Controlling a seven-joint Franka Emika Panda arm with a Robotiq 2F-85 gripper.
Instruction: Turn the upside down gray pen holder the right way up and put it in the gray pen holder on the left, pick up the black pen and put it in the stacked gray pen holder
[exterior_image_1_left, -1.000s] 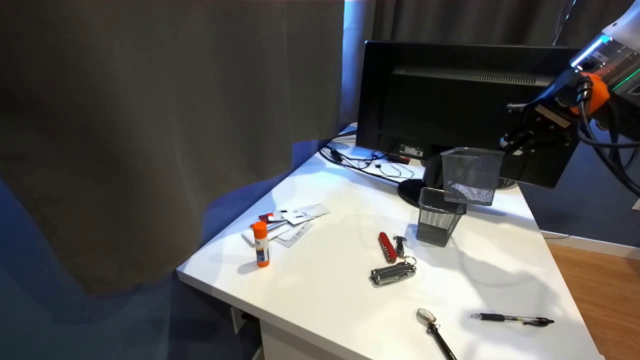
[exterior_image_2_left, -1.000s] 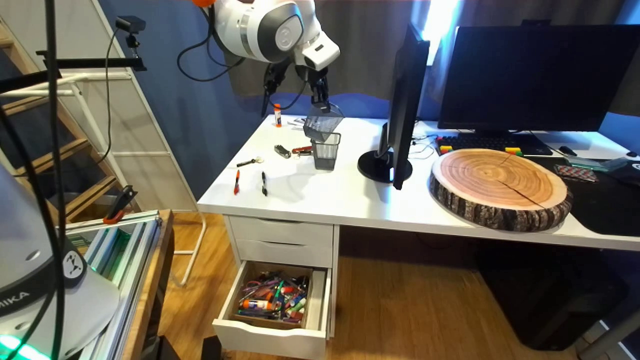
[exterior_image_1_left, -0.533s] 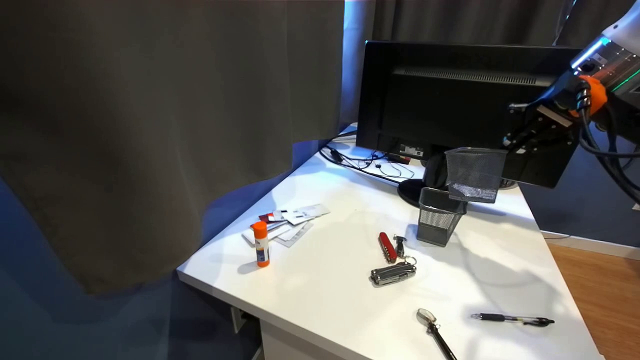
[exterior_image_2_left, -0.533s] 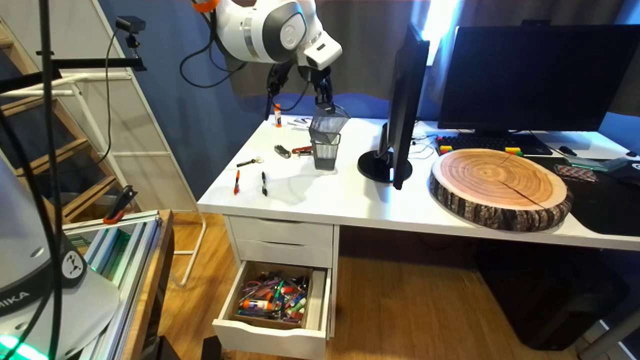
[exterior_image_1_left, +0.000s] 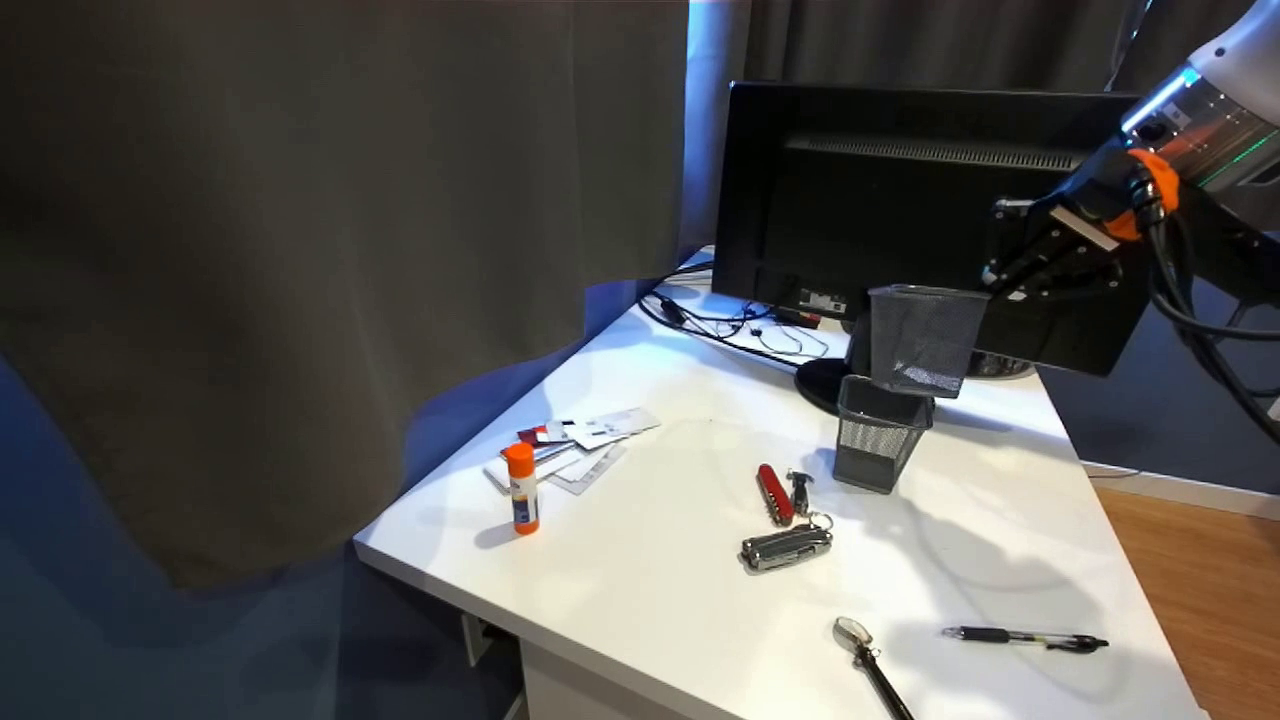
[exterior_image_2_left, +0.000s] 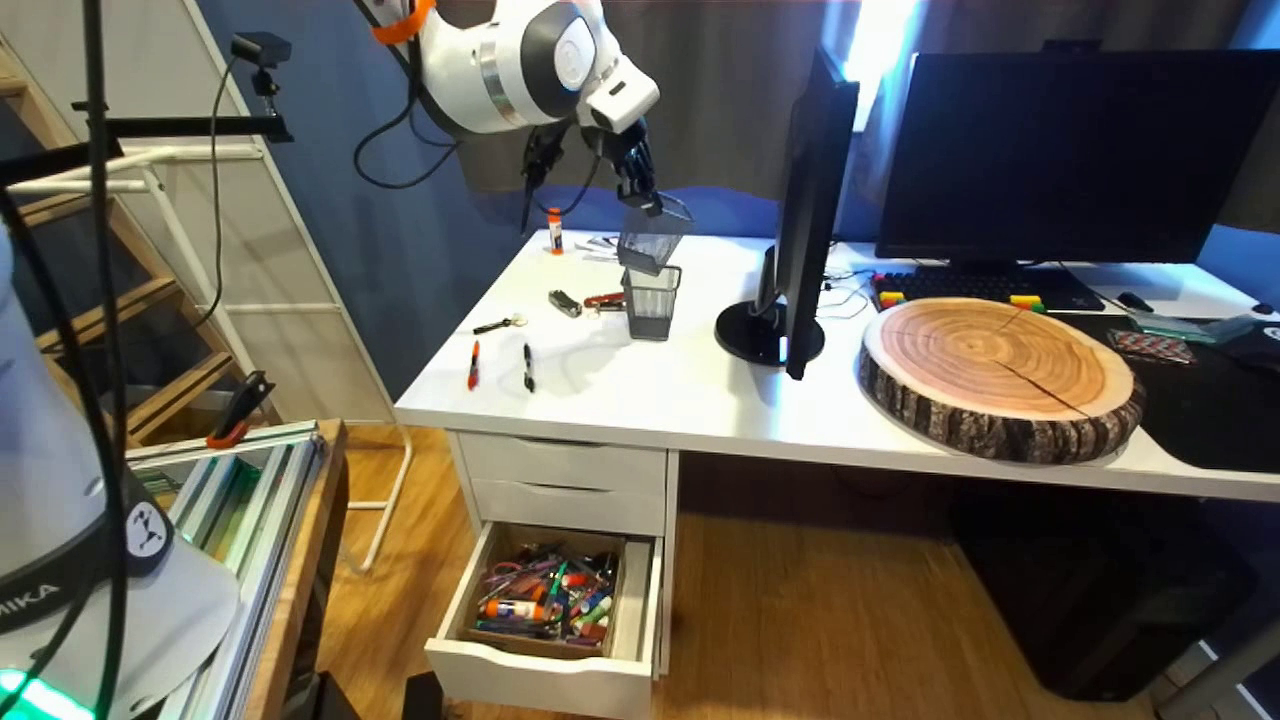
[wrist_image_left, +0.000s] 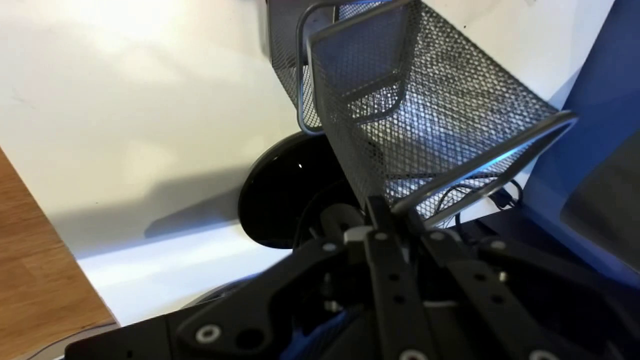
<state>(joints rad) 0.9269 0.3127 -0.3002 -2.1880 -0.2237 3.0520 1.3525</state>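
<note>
Raised holder (exterior_image_1_left: 927, 340), in an exterior view, hangs over the standing holder (exterior_image_1_left: 876, 445); whether touching, I cannot tell. In an exterior view it tilts; the black pen (exterior_image_2_left: 528, 368) lies toward the worktop (exterior_image_2_left: 640, 400)'s front left corner. In the wrist view, my gripper (wrist_image_left: 396, 212) pinches the raised holder's rim.

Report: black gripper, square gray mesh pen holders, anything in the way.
Black gripper shut on upper gray mesh pen holder. Tilted, mouth up, not yet nested in lower gray mesh pen holder. Possible obstacle: black flat-screen monitor nearby.

Office-like workspace: white desk (exterior_image_2_left: 640, 390), monitors (exterior_image_2_left: 1075, 155), keyboard (exterior_image_2_left: 930, 284), drawers (exterior_image_2_left: 565, 507).
</note>
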